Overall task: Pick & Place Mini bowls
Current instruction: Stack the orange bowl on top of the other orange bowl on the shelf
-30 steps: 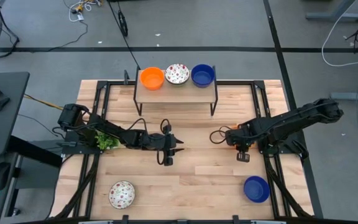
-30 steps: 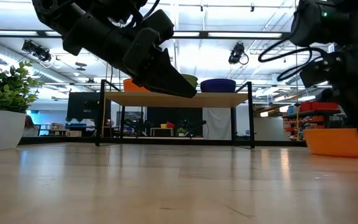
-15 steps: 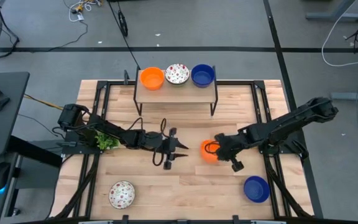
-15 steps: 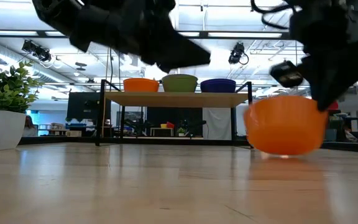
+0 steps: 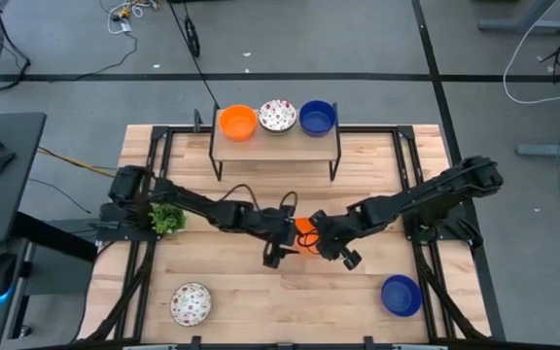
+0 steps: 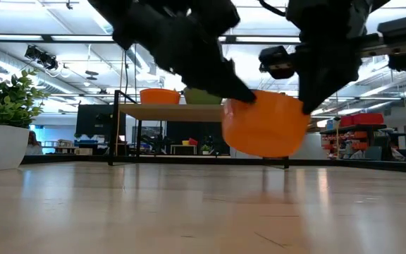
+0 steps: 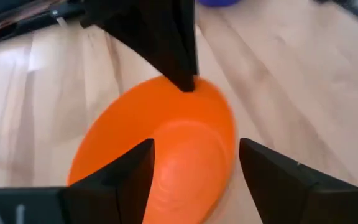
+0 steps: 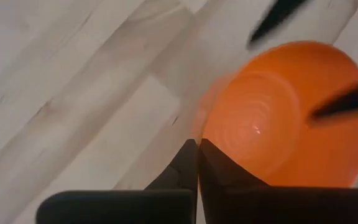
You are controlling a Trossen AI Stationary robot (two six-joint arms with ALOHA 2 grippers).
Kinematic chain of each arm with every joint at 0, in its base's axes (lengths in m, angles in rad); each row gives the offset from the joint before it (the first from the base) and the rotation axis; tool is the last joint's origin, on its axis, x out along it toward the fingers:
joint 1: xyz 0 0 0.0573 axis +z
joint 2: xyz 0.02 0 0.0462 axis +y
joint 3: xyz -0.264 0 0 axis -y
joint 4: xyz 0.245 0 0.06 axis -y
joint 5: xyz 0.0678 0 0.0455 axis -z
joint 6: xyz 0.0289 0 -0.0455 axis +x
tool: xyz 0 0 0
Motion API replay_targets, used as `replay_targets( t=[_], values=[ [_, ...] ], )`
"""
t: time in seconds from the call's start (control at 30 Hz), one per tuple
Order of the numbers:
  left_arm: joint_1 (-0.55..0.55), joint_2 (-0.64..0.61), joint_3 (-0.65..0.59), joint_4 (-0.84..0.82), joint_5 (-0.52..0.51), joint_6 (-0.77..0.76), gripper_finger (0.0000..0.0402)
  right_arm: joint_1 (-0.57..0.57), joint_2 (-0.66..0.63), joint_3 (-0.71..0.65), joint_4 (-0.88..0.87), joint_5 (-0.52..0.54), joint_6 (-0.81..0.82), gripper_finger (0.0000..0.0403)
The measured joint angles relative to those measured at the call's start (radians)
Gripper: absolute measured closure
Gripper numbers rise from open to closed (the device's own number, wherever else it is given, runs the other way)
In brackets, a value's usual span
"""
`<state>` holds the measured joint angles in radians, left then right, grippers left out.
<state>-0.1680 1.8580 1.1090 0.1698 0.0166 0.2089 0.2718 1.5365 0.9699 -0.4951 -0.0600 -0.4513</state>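
An orange mini bowl (image 5: 304,234) hangs above the table's middle, between my two grippers. My right gripper (image 8: 197,146) is shut on it. My left gripper (image 7: 197,163) is open at the bowl's opposite side, one finger over the bowl's hollow and the other outside its rim; I cannot tell whether they touch it. An orange bowl (image 5: 237,122), a speckled bowl (image 5: 277,115) and a blue bowl (image 5: 317,118) stand on a small shelf at the far side. A speckled bowl (image 5: 191,303) and a blue bowl (image 5: 401,295) sit on the table near the front edge. My right gripper pinches the orange bowl's rim (image 8: 202,127) between its two fingers, at the side toward the table's right. The fingers slant down from the right. The bowl (image 6: 266,124) hangs tilted and clear of the table.
A low wooden shelf on black legs (image 5: 275,144) stands at the table's far middle. A green plant in a white pot (image 5: 167,220) is at the left, beside my left arm. Bare wood lies between the two front bowls.
My right gripper has carried the orange bowl from the table's right toward its middle, rolling its wrist and lifting the bowl off the wood. My left gripper has gone toward the right, up to the bowl.
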Motion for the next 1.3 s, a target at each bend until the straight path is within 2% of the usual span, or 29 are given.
replay_targets(
  t=[0.17, 0.43, 0.57, 1.03, 1.17, 1.3],
  values=[
    [0.0, 0.041, 0.018, -0.004, -0.004, 0.038, 0.0172, 0.0, -0.006, 0.0, -0.007, 0.0, -0.003, 0.0401],
    [-0.001, 0.043, 0.018, -0.004, 0.004, 0.033, 0.0257, 0.0, -0.006, 0.0, -0.006, 0.003, -0.002, 0.0401],
    [-0.001, 0.043, 0.018, -0.002, 0.013, -0.002, 0.0283, 0.0, -0.006, 0.0, -0.002, 0.004, 0.002, 0.0401],
    [0.0, 0.042, 0.018, 0.075, 0.015, -0.05, 0.0278, 0.0, -0.006, -0.001, 0.006, 0.03, 0.024, 0.0401],
    [0.0, 0.042, 0.018, 0.068, 0.014, -0.05, 0.0295, 0.0, -0.006, -0.001, 0.007, 0.03, 0.024, 0.04],
    [0.0, 0.042, 0.018, 0.051, 0.017, -0.049, 0.0336, 0.0, -0.006, -0.001, 0.011, 0.033, 0.024, 0.04]
  ],
)
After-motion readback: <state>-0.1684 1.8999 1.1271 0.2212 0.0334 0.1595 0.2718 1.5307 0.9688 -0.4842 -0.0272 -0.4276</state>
